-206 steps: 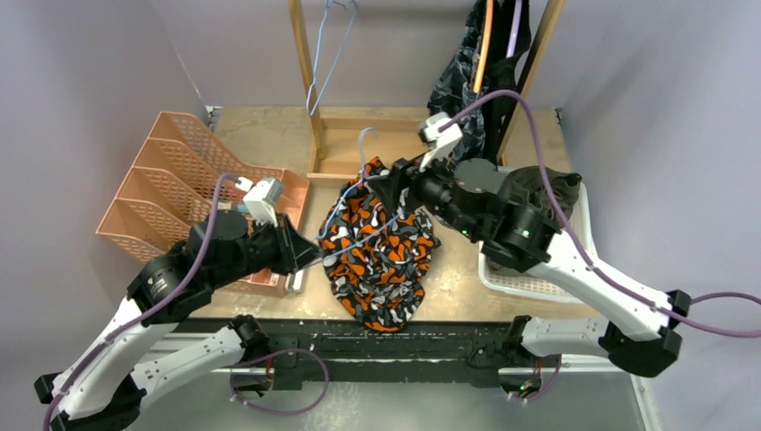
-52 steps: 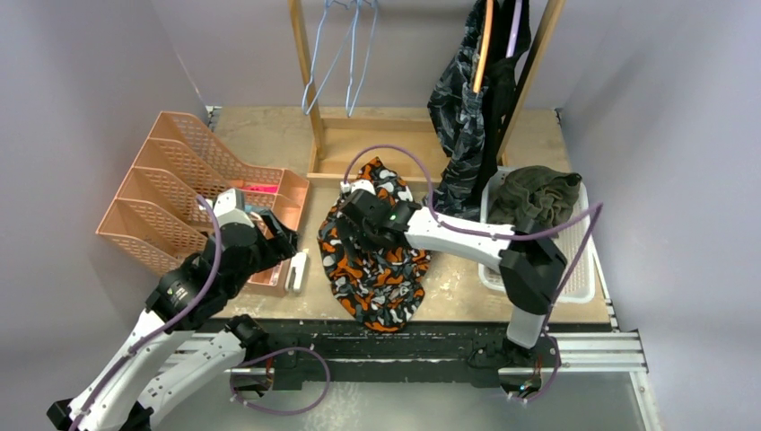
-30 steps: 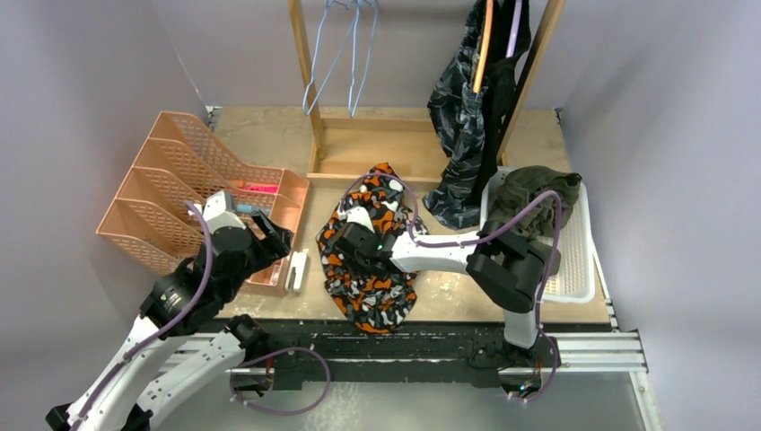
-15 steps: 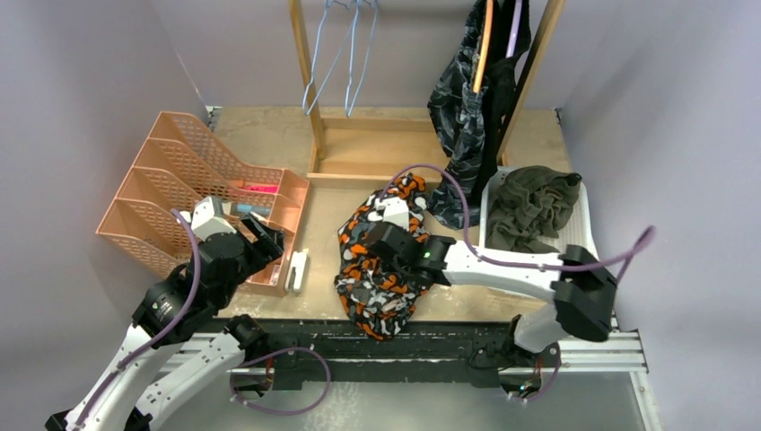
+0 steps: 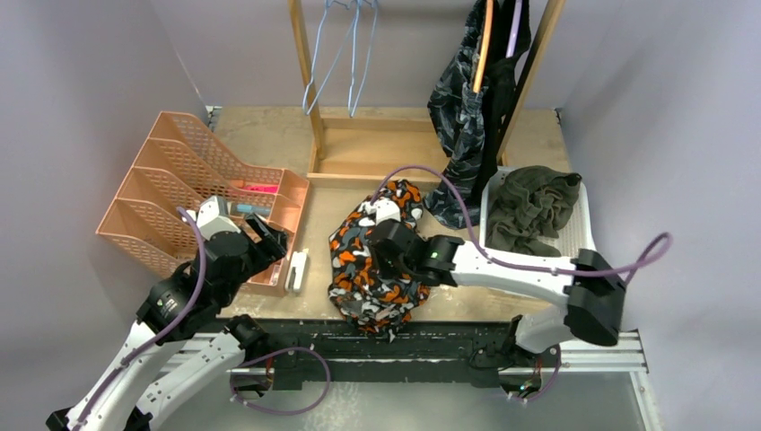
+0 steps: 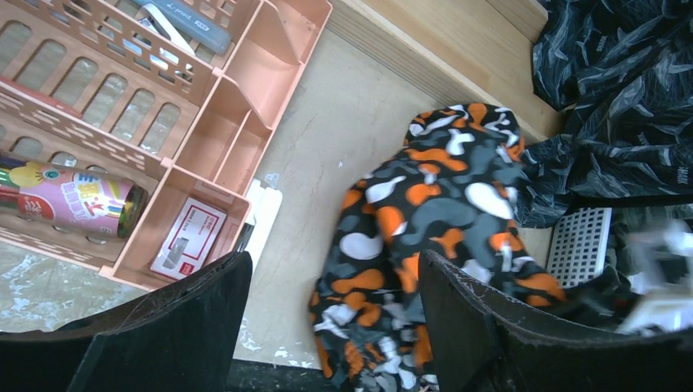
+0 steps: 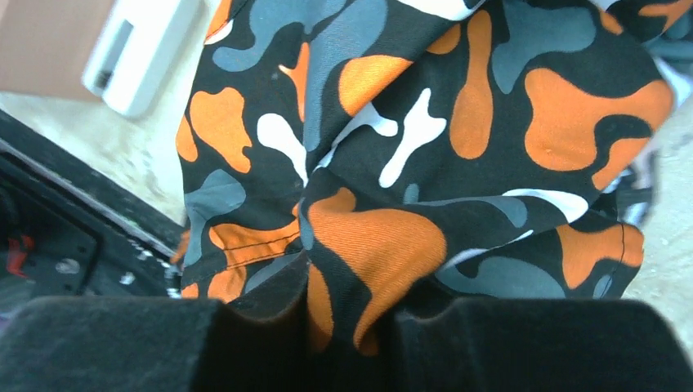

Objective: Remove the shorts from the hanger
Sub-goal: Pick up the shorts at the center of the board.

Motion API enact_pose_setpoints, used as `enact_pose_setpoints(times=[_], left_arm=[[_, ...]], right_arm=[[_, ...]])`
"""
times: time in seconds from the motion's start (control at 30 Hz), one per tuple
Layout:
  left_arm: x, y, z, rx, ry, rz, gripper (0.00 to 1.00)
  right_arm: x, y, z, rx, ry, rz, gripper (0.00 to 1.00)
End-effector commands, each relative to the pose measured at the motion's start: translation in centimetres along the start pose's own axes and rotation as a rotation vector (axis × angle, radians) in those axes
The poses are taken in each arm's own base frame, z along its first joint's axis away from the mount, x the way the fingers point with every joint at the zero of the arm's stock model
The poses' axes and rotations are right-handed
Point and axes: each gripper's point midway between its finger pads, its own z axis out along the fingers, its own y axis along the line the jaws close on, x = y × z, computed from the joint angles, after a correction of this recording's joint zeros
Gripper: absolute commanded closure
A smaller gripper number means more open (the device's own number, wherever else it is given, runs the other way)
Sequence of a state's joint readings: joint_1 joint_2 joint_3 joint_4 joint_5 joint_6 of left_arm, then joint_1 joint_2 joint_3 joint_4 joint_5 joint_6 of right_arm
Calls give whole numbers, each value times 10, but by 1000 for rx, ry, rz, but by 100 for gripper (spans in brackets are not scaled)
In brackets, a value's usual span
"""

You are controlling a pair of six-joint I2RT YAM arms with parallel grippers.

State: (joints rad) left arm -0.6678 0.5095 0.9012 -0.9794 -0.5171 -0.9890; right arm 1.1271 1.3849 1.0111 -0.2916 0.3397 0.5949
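Near the bench's (image 5: 269, 135) front edge, the orange-black-white camouflage shorts (image 5: 359, 278) lie bunched, a fold pinched by the right end effector (image 7: 327, 310); left end effector (image 6: 327, 286) spread, empty. Soft, light cloth: grip gathered folds.

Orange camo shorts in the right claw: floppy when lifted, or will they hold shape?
Likely floppy: the orange camo shorts lie bunched and creased on the table. Probably light: thin fabric folds where the right claw pinches it. Loose ends may drag when lifted.

Left gripper (image 6: 331, 273) gapes wide; right gripper (image 7: 347, 314), arm stretched leftward, apparently pinches shorts (image 7: 392, 163).
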Motion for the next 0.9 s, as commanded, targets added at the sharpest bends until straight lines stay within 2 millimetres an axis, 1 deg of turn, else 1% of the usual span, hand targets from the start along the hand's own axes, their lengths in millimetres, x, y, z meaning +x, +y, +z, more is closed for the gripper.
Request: enact_pose_setpoints(times=[0.0,0.13,0.17,0.2,0.23,0.33,0.43,0.5,0.57,0.67,0.7,0.73,0.77,0.87], left_arm=[[-5,-13,3,36,-12,-39,27],[-5,-13,2,32,-13,-36,27],[-6,-13,2,34,-15,-38,27],[-7,-13,1,35,-17,-38,27],[-7,-13,1,35,-17,-37,27],[-5,-10,3,23,-14,-25,27],[0,-8,6,14,3,-16,27],[2,-10,7,19,10,-15,27],[3,-11,8,21,14,-12,27],[4,-12,9,24,12,-12,27],[4,-12,10,26,12,-14,27],[5,-12,10,28,14,-16,27],[5,-13,10,32,15,-17,27],[5,-13,9,33,19,-13,27]], right_arm=[[31,18,19,-74,131,-55,65],[43,23,28,-78,190,-64,35],[46,24,30,-76,201,-63,26],[47,27,29,-95,208,-73,8],[50,31,29,-120,221,-88,1],[57,37,30,-148,252,-109,1],[56,44,29,-160,233,-123,1],[57,44,32,-149,231,-131,1],[63,39,39,-89,238,-148,1],[80,25,59,59,250,-189,1],[90,21,66,95,270,-202,1],[104,15,75,137,308,-229,0],[108,15,78,170,308,-235,0],[131,3,88,288,335,-264,0]])
